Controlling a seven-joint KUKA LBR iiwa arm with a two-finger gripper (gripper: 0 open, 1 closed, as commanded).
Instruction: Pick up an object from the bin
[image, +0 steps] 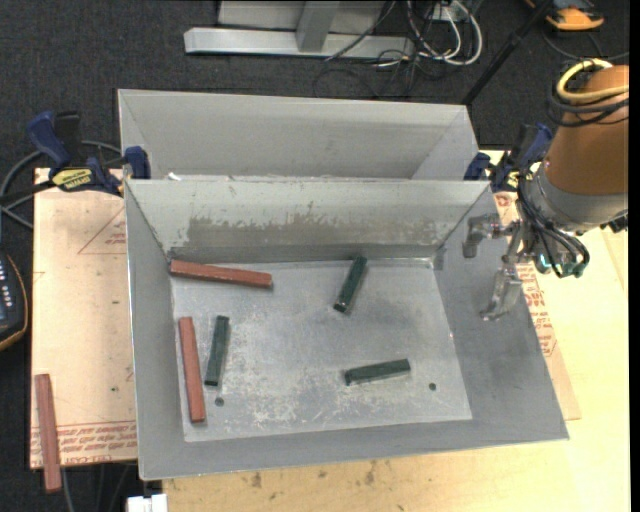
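At right wall (503, 385), tool (495, 300), perhaps touching.

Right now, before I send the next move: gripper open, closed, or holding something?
Gripper: cannot be told whether open or closed; it hangs over the bin's right sloping wall, apart from the dark green bar on the floor.

no text, label, brand, number or sign can be read here, neither on the grey bin (300, 215) nor on the arm (585, 150) beside it.
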